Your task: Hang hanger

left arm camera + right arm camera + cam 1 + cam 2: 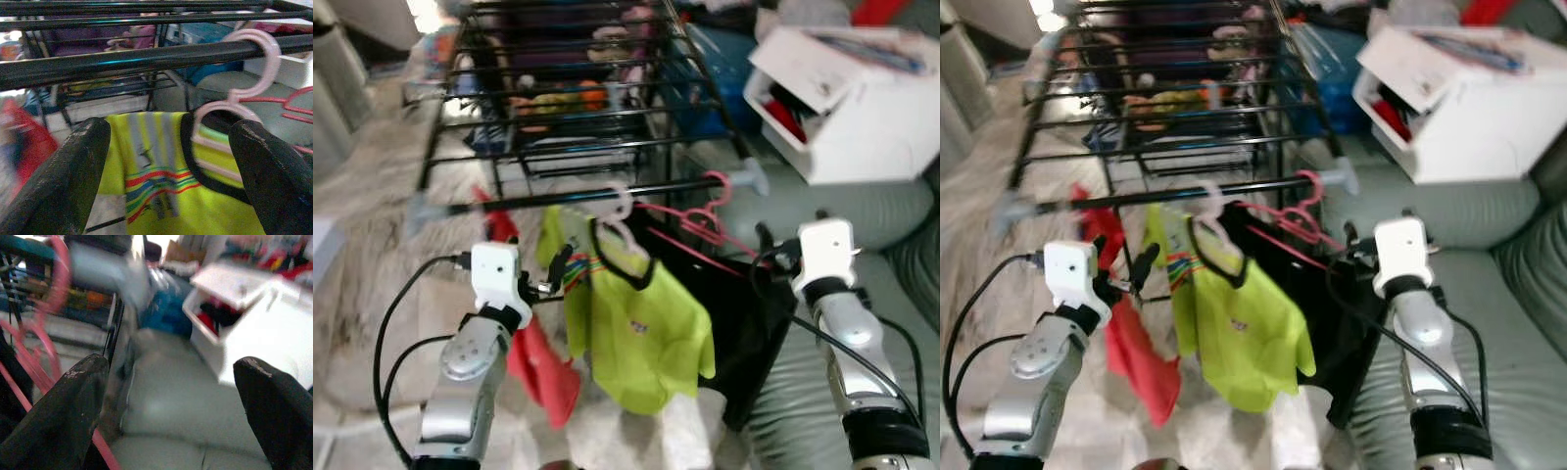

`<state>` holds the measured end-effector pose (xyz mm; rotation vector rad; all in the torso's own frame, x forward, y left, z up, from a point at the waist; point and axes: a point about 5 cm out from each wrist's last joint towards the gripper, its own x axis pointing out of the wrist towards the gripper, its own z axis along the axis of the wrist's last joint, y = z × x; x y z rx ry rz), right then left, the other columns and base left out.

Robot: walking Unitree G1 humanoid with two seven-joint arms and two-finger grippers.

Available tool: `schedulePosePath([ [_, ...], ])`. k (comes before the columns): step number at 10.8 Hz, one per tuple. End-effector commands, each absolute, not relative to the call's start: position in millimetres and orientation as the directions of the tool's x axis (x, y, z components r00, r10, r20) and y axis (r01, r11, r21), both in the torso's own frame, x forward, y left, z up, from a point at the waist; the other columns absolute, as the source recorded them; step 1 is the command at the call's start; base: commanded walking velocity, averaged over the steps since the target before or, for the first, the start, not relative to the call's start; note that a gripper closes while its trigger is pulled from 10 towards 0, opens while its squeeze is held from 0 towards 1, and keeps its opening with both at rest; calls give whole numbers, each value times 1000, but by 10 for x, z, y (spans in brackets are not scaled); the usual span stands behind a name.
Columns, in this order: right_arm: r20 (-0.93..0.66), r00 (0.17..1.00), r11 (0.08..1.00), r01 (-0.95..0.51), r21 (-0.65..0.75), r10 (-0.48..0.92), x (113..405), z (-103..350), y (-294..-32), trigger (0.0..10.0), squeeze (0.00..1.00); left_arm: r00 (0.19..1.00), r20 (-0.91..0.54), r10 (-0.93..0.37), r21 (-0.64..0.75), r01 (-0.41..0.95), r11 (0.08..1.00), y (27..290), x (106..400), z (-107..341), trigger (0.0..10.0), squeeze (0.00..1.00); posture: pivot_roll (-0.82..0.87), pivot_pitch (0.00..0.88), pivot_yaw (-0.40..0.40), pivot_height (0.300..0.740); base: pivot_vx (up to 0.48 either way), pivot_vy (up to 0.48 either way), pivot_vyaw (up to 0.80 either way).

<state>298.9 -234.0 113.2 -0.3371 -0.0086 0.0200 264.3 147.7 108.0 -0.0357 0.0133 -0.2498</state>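
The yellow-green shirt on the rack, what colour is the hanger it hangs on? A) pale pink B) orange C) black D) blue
A: the yellow-green shirt hangs from a pale pink hanger whose hook curls over the black rail of the drying rack, seen close up between the open left gripper fingers.

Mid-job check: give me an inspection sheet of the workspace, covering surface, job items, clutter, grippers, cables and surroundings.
Surface: black drying rack, front rail holding the hangers.
Job's things: pale pink hanger hooked on the rail, carrying a yellow-green shirt; pink hanger with a black garment beside it.
Clutter: red cloth hanging at the left.
Grippers: left gripper jaws open, facing the shirt; right gripper jaws open, empty.
Cables: black cables looping off both wrists.
Surroundings: grey-green sofa, white box, pale floor.
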Motion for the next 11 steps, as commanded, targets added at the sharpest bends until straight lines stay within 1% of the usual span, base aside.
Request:
schedulePosePath([
  [1,-28,999,948,-33,-315,25,3015,1121,-2410,10000,0,969,-21,-246,-39,245,969,1455,2616,1070,10000,0,-24,29,17,740,0,0,0],
  [2,-107,991,950,-108,-292,80,3063,1063,-2430,10000,0,969,-22,-245,-37,244,969,1458,2610,1075,10000,0,-19,31,21,740,0,0,0],
  [3,-147,981,939,-166,-301,127,3118,1058,-2456,10000,0,968,-24,-250,-32,249,968,1460,2609,1082,10000,0,-15,36,25,740,0,0,0],
  [4,-191,965,915,-237,-327,181,3209,1068,-2460,10000,0,967,-24,-254,-27,253,967,1461,2622,1091,10000,0,-14,42,27,740,0,0,0],
  [5,-231,946,899,-295,-323,228,3281,1068,-2436,10000,0,967,-25,-255,-24,254,967,1468,2629,1099,10000,0,-8,55,28,740,0,0,0],
  [6,-296,909,866,-384,-320,294,3384,1081,-2386,10000,0,965,-29,-261,-24,260,965,1473,2610,1114,10000,0,5,69,26,740,0,0,0],
  [8,-363,868,842,-452,-295,339,3501,1096,-2344,10000,0,964,-50,-261,-25,260,965,1496,2525,1104,10000,0,24,92,24,740,0,0,0],
  [9,-364,866,836,-457,-303,342,3531,1111,-2330,10000,0,964,-57,-258,-23,257,966,1508,2493,1099,10000,0,33,103,27,740,0,0,0],
  [10,-376,855,831,-474,-291,357,3572,1119,-2284,9725,0,964,-64,-258,-20,257,966,1522,2460,1098,10000,0,38,108,32,740,0,0,0],
  [11,-410,840,820,-491,-293,356,3612,1098,-2226,2235,0,964,-70,-258,-17,258,966,1528,2460,1114,10000,0,44,118,35,740,0,0,0],
])
